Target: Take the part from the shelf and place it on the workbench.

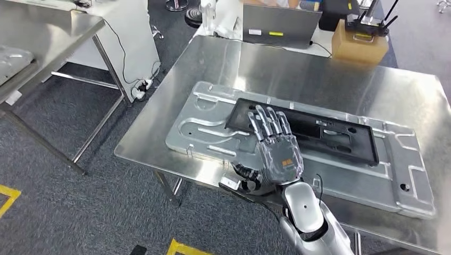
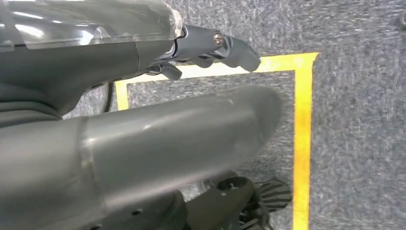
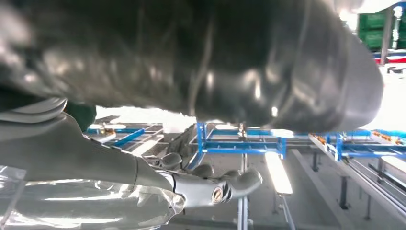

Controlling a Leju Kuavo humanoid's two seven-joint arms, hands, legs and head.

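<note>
One black rectangular part [image 1: 314, 133] lies flat at the centre of the head view, on top of one large stamped sheet-metal panel [image 1: 213, 130], which in turn lies on the stainless-steel workbench [image 1: 319, 74]. Over the left end of that part the right hand [image 1: 274, 143] is stretched out palm-down, fingers [image 1: 266, 119] straight and spread; they hold nothing, though whether the tips touch the part cannot be told. Its silver arm comes up from the lower middle of the frame. In the left wrist view the left hand [image 2: 143, 143] hangs over grey carpet [image 2: 354, 120] marked with yellow tape [image 2: 301, 143], its dark fingers [image 2: 225, 48] loosely extended and holding nothing. At the upper edge of the head view stand one grey laptop [image 1: 279, 24] and one cardboard box [image 1: 359, 45] with a black device on top. A second steel table [image 1: 42, 32] takes the upper left corner, with cables trailing to a power strip [image 1: 141, 87] on the carpet below. Yellow floor markings show at the lower left
</note>
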